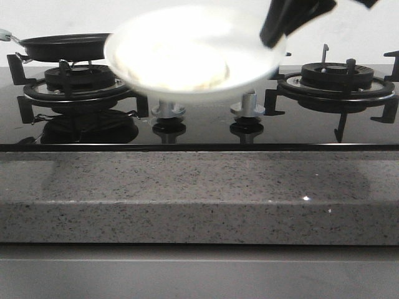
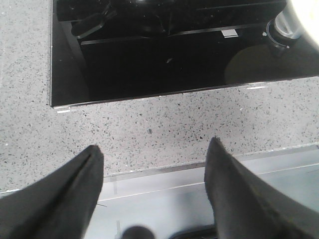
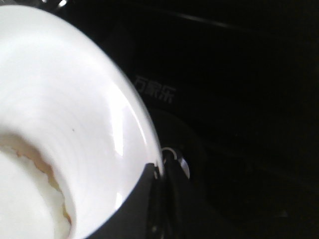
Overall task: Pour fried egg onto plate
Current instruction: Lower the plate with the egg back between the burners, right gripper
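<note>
The white plate (image 1: 255, 65) hangs tilted above the middle of the hob, blurred in the front view. The pale fried egg (image 1: 171, 62) lies on it. My right gripper (image 1: 272, 34) is shut on the plate's right rim. Seen from the right wrist, the two fingers clamp the rim of the plate (image 3: 89, 109), and the egg (image 3: 25, 199) with its browned edge rests low in the dish. The black pan (image 1: 62, 47) sits on the left burner. My left gripper (image 2: 154, 147) stands open and empty over the counter's front edge; a corner of the plate (image 2: 306, 15) shows there.
A black glass hob (image 1: 206, 128) carries a left burner grate (image 1: 75, 84), a right burner grate (image 1: 336, 78) and two grey knobs (image 1: 168, 111). A speckled grey stone counter (image 1: 199, 193) runs along the front.
</note>
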You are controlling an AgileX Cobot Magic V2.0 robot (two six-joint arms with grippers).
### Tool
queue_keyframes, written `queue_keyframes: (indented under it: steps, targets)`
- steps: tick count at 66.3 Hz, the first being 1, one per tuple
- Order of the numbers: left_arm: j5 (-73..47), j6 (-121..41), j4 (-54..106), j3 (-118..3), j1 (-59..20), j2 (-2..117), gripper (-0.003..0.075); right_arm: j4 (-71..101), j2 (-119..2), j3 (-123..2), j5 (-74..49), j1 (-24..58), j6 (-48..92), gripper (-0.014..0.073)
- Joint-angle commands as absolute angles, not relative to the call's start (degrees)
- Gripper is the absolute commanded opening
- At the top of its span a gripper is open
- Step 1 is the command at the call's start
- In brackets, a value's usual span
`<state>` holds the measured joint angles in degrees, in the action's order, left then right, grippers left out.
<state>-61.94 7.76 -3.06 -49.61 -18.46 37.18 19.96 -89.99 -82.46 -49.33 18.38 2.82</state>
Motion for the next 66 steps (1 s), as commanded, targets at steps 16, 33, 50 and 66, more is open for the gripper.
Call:
queue_keyframes:
  steps: [16,33,50,66]
  targets:
    - [-58.21,8.35,-3.16,-50.9,-18.96,37.18,0.044,21.18,-100.24,-104.08,-59.34,12.42,0.81,-0.0068]
    - [-58.21,8.35,-3.16,-50.9,-18.96,37.18,0.044,21.25,-110.98,-116.64,-63.17,10.68,-3.83,-0.0067]
    - [-58.21,8.35,-3.16,-50.9,-18.96,37.18,0.044,21.15,-118.51,-122.24,-64.24,10.68,-6.73,-0.0066]
    - [-58.21,8.35,-3.16,-50.9,-18.96,37.18,0.044,20.9,-120.29,-122.24,-64.82,10.62,-7.3,-0.0064]
